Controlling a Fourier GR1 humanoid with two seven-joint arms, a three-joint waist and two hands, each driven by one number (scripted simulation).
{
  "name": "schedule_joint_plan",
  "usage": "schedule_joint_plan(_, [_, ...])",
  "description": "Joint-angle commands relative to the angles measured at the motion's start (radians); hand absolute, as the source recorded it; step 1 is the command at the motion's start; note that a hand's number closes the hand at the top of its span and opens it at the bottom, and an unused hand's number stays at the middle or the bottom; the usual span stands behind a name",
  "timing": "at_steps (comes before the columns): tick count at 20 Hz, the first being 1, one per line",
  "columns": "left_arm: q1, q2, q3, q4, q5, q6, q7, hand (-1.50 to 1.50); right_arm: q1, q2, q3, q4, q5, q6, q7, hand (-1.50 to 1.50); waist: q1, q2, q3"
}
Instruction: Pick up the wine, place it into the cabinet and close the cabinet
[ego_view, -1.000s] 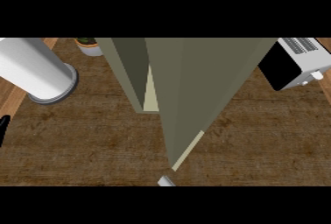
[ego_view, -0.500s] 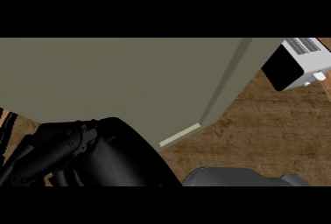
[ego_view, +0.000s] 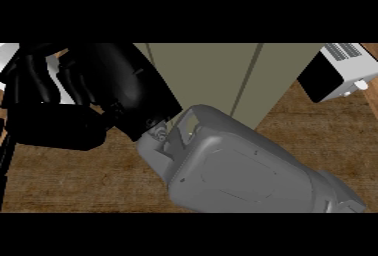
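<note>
Looming into view since half a second ago, the hand (ego_view: 111, 95), fingers curled, meets the now-shut-looking cabinet (ego_view: 214, 75).

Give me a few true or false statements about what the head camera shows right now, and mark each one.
1. A black hand fills the upper left of the view. True.
2. A grey forearm crosses the middle of the view. True.
3. The wine bottle stands in plain sight on the counter. False: no wine bottle shows in this view.
4. A white appliance with a black front sits at the upper right. True.
5. The cabinet is bright red. False: it is a dull olive grey.
</note>
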Motion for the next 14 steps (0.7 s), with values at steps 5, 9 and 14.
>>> schedule_joint_plan(5, [-0.014, -0.046, 0.009, 0.013, -0.048, 0.010, 0.026, -1.50, -0.021, 0.007, -0.128, 0.289, -0.033, 0.126, -0.171, 1.50, -0.008, 0.001, 0.001])
schedule_joint_plan(9, [-0.014, -0.054, -0.009, -0.064, -0.070, 0.049, 0.068, -1.50, -0.077, 0.004, -0.188, 0.389, -0.017, 0.164, -0.228, 1.50, -0.005, 0.000, 0.001])
schedule_joint_plan(14, [0.000, -0.056, 0.022, -0.015, -0.067, -0.014, 0.039, -1.50, -0.030, -0.088, -0.227, 0.414, -0.048, 0.254, -0.286, 1.50, -0.006, 0.001, 0.001])
